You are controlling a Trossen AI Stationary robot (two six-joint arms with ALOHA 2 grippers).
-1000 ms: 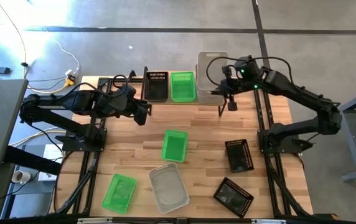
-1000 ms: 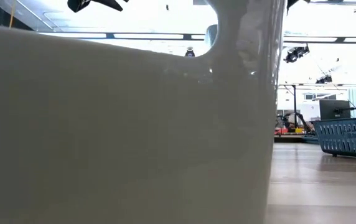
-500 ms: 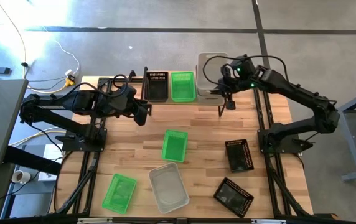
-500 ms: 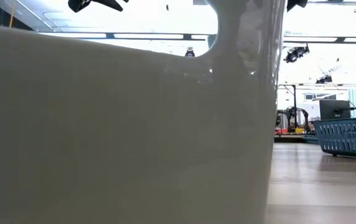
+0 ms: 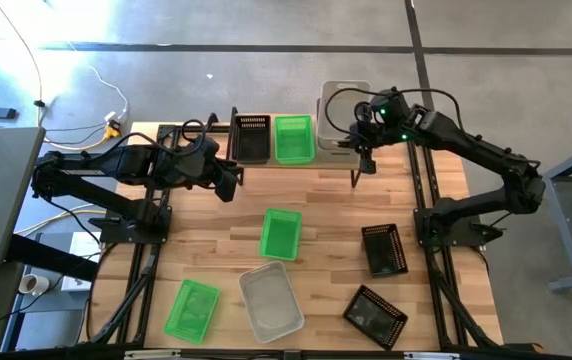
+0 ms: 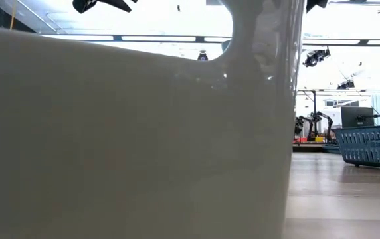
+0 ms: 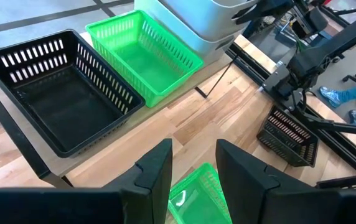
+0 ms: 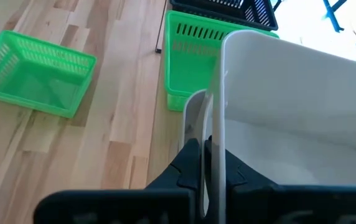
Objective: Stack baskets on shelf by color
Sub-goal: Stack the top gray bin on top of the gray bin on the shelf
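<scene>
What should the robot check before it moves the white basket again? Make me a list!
1. Right gripper jaws pinch the white basket's wall: ok.
2. White basket is over the shelf's right end, beside the green basket: ok.
3. Another white basket waits underneath to stack on: ok.
4. White basket sitting fully down inside it: cannot tell.
5. Left gripper waits away from the shelf with open jaws: ok.
6. Black basket in its own spot on the shelf: ok.
</scene>
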